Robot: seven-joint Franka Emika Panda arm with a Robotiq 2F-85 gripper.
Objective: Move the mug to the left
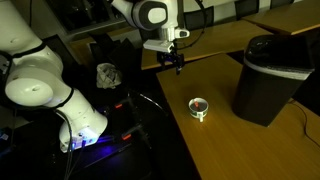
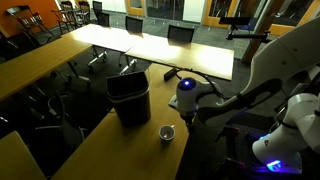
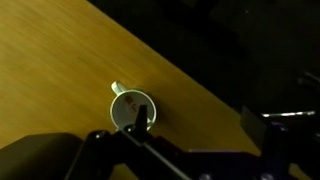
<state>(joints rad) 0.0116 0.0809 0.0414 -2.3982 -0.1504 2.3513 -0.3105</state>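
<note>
The end effector (image 3: 140, 122) fills the lower edge of the wrist view as a dark mass. One dark finger reaches up across the near rim of the mug (image 3: 132, 108). Its fingers stand wide apart.

The mug sits upright on the wooden bench (image 3: 50, 70), close to the bench's edge, with a small handle stub pointing to the upper left of the wrist view. From above its inside looks pale with a faint reddish mark. In an exterior view the mug (image 1: 199, 107) shows a pale interior with a small reddish mark. Whether it holds anything is not clear.

In that same exterior view the end effector (image 1: 178, 64) hangs in the air above the bench (image 1: 230, 150), clear of the mug and holding nothing that can be seen.

The black bin (image 1: 270, 80) stands on the bench near the mug but apart from it, and is far larger. In an exterior view the bin (image 2: 130, 98) has an open top and a dark inside whose contents are hidden. The mug (image 2: 167, 133) stands just beside it, between the bin and the white arm (image 2: 230, 100).
</note>
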